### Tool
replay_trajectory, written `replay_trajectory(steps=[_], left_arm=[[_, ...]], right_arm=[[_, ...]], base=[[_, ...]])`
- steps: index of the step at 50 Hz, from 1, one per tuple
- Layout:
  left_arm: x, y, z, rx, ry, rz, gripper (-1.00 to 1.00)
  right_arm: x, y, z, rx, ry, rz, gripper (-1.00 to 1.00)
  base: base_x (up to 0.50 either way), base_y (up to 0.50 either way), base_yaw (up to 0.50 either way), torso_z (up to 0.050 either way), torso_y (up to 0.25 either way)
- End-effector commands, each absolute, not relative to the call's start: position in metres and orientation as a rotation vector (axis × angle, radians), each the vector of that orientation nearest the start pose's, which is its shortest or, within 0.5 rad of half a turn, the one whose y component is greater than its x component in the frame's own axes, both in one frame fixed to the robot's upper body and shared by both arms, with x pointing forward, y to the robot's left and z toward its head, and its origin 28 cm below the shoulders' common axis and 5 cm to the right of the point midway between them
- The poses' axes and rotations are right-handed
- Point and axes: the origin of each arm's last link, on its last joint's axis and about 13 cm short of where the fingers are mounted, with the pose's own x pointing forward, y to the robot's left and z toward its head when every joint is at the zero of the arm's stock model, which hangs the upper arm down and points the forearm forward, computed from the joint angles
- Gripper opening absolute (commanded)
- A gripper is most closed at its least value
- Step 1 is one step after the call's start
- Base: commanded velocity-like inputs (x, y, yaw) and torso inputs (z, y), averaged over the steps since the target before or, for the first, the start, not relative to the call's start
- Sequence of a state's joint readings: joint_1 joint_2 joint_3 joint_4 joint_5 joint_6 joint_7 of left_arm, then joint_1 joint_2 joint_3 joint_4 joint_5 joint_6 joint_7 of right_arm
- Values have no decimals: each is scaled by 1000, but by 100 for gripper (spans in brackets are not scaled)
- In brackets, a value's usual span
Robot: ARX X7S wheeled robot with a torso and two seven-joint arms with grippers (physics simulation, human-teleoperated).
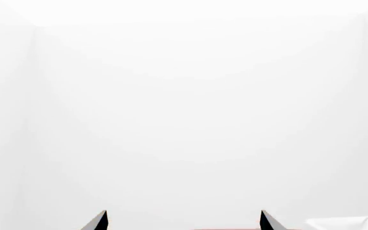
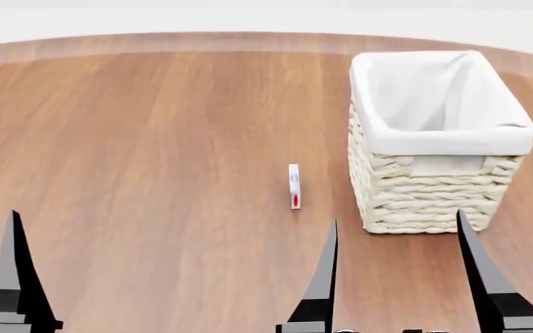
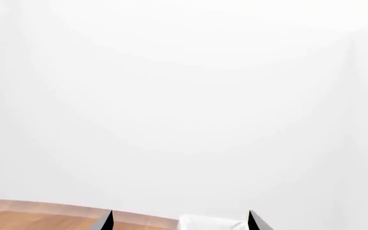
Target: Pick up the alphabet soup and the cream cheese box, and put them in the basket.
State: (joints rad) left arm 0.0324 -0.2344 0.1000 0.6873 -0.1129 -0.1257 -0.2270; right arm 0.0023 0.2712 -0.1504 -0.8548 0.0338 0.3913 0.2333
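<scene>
- Right fingers (image 2: 396,277): two dark tapered tips rise at the near edge of the head view, set wide apart, nothing between them, touching nothing.
- Right wrist view: the same pair of tips (image 3: 180,221) stands well spread, bare wall beyond.
- Left fingers (image 1: 184,220): in the left wrist view two dark tips stand wide apart with nothing gripped.
- Head view shows only one left tip (image 2: 17,277), by the near left corner; its mate is out of frame.
- Cream cheese box (image 2: 294,186): stands on edge on the counter (image 2: 155,152), thin white side up, red dot at the end nearer the robot. It is alone in mid-counter, just beside the basket but apart from it.
- Basket (image 2: 433,187): cream woven wicker, white cloth liner folded over the rim, upright on the counter toward the far right corner. What can be seen of the inside is white liner; the bottom is hidden.
- Alphabet soup: not visible in any view.
- Counter: reddish-brown wood grain, with a curved far edge against a pale floor or wall band.
- Room: plain white walls fill both wrist views; a strip of counter edge shows low in the right one.
- Open wood stretches from the box to the counter's left edge and near edge.
</scene>
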Motion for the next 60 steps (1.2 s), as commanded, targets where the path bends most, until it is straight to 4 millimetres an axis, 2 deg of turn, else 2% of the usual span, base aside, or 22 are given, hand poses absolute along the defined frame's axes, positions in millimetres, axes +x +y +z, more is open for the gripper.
replay_trajectory(steps=[1,26,31,60], left_arm=[[183,214,139,45,-514,12,100],[184,210,139,36,-507,-3,100],[186,211,139,37,-506,-3,100],[187,211,138,38,-502,11,100]], right_arm=[[174,-103,156,-149,-453,-2,100],[176,-107,150,-149,-451,3,100],[177,-106,156,-151,-451,4,100],[179,-105,155,-145,-447,8,100]], base=[[164,0,0,0,0],[172,0,0,0,1],[171,0,0,0,0],[172,0,0,0,0]])
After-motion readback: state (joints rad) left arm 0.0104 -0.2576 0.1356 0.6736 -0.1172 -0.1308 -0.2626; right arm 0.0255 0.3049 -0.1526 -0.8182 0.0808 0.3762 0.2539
